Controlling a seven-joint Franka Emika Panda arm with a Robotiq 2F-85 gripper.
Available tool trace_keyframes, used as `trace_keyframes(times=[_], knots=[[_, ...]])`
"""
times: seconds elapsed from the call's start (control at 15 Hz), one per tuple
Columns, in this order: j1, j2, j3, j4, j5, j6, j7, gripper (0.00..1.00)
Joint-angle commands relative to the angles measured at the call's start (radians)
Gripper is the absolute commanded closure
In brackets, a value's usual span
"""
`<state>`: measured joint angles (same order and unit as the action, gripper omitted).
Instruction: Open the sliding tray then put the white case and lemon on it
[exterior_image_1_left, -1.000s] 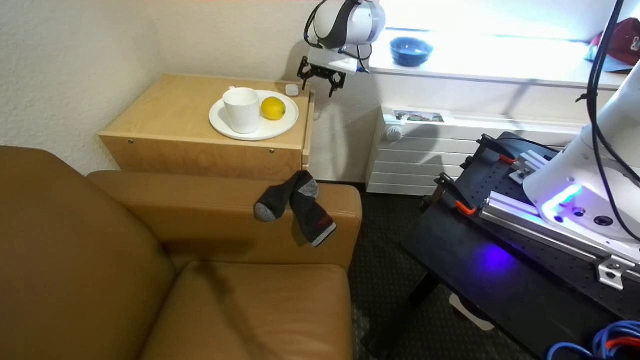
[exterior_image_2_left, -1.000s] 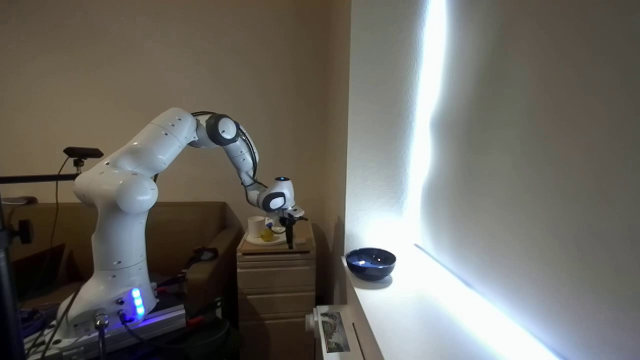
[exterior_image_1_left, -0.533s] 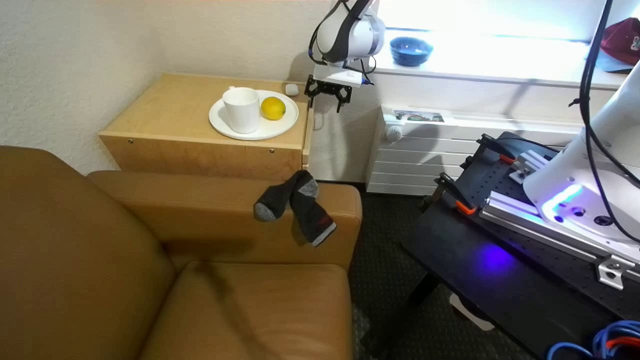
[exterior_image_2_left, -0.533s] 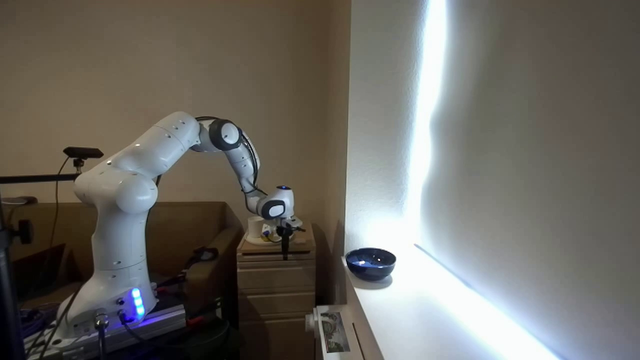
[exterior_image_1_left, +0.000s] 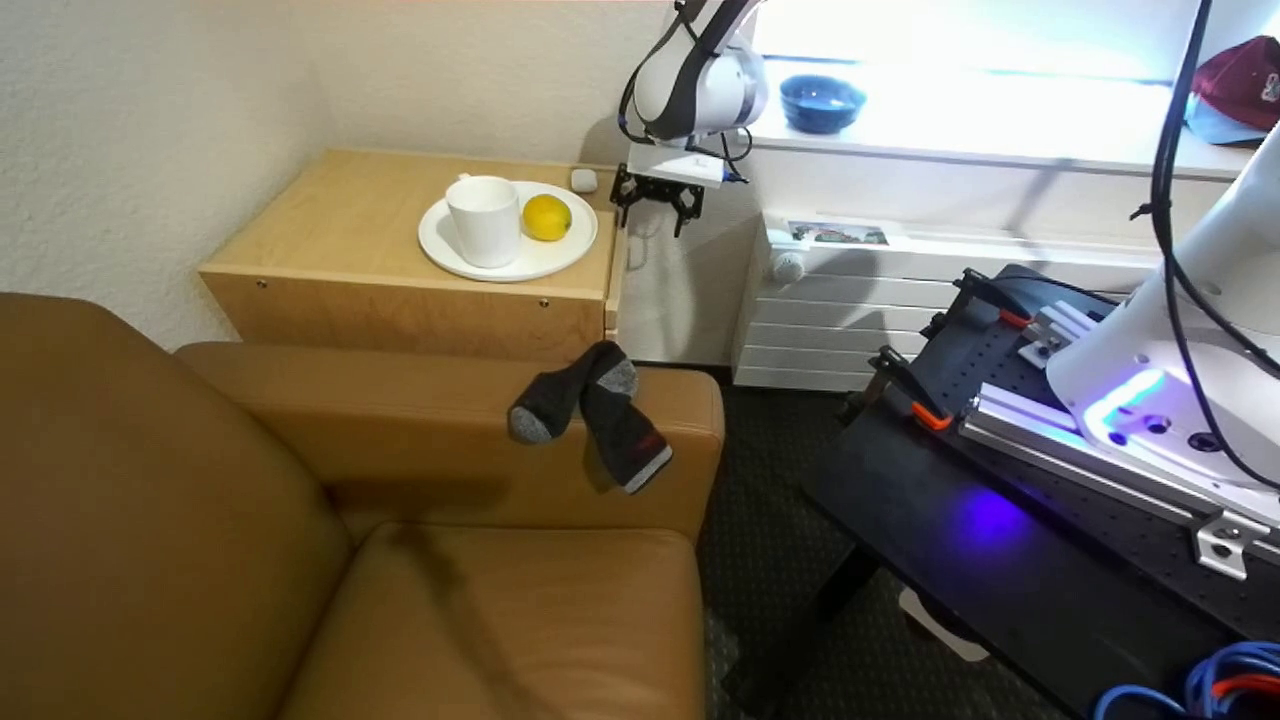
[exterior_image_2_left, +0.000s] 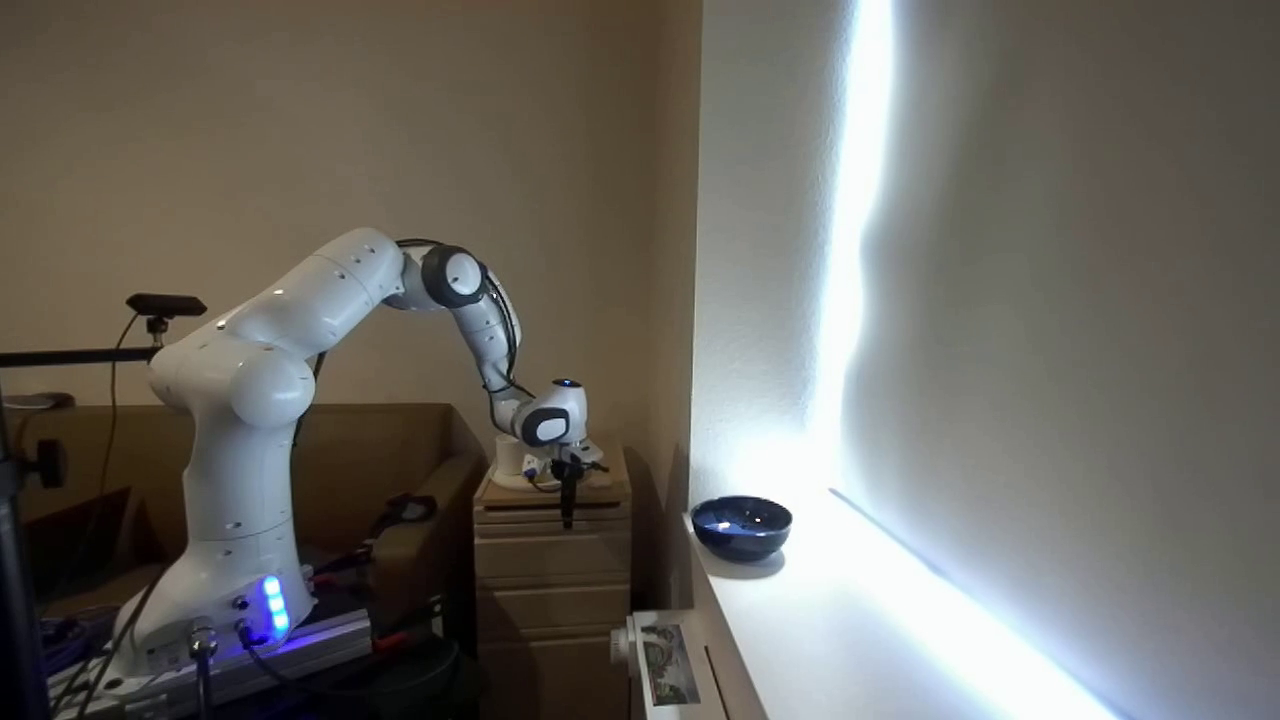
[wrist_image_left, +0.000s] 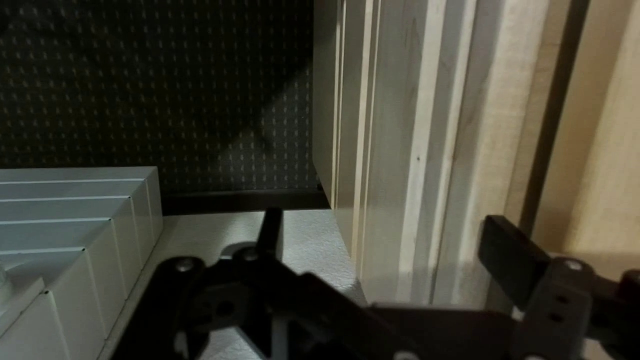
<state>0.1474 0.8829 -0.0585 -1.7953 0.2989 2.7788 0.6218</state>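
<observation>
Jaws spread, gripping nothing, the hand (exterior_image_1_left: 650, 227) hangs off the three-o'clock edge of the worktop (exterior_image_1_left: 350, 205) in an exterior view, presumably so it can hook the sliding tray (exterior_image_2_left: 540, 515), which looks pushed in. The lemon (exterior_image_1_left: 547, 217) rests on the plate (exterior_image_1_left: 560, 256); the white case (exterior_image_1_left: 584, 180) lies just off its two-o'clock rim; both likely wait for the tray.

Free gap btwn cabinet (exterior_image_1_left: 340, 215) & radiator (exterior_image_1_left: 850, 310), down to floor (wrist_image_left: 200, 100); obst.: sofa arm (exterior_image_1_left: 430, 400) along cabinet's side, mug (exterior_image_1_left: 487, 225) right nxt to lemon (exterior_image_1_left: 547, 217).
</observation>
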Motion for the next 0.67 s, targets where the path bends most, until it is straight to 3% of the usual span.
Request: trace_keyframes(times=[0.0,0.07,0.13,0.6], knots=[[-0.036,0.036,0.047,0.042,0.034,0.032,-0.026,0.0],[-0.045,0.046,0.061,0.056,0.04,0.022,-0.031,0.0],[-0.007,0.018,0.018,0.024,0.017,0.009,-0.004,0.0],[-0.046,0.05,0.054,0.049,0.032,0.009,-0.031,0.0]])
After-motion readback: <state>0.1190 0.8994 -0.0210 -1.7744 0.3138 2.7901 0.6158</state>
